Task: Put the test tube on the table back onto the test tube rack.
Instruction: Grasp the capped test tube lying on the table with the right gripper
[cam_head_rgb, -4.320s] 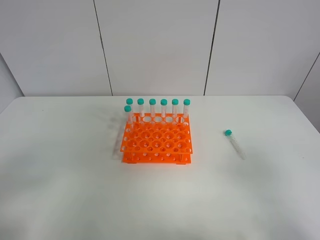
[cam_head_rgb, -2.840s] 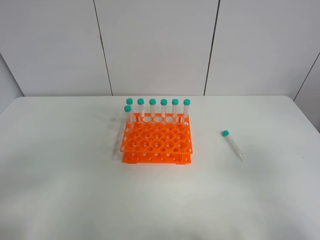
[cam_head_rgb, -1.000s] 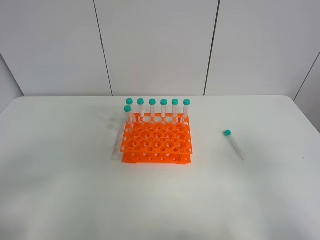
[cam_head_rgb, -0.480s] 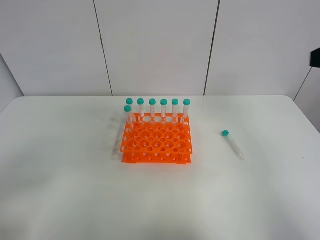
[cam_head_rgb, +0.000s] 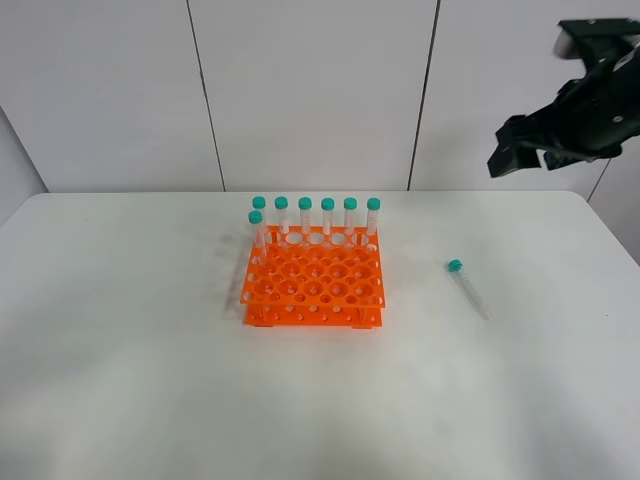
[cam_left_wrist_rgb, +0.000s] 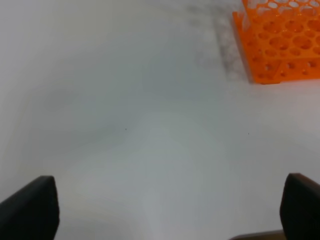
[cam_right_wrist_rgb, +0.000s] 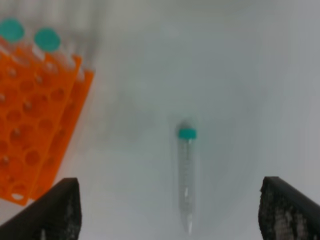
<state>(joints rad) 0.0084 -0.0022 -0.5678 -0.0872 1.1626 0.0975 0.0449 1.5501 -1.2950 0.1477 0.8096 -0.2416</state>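
The right gripper (cam_head_rgb: 512, 152) hangs high, its fingers spread with nothing between them. That is wide enough to straddle the test tube (cam_right_wrist_rgb: 187, 175), which lies flat on the table (cam_head_rgb: 120, 380) below, set crosswise to their closing line. Well off to its left stands the test tube rack (cam_head_rgb: 315, 285), front holes free.

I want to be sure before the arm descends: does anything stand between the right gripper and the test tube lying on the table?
Nothing visible does. The right gripper hangs open above the table, and the wrist view shows only bare white surface around the test tube. The test tube rack stands well aside.
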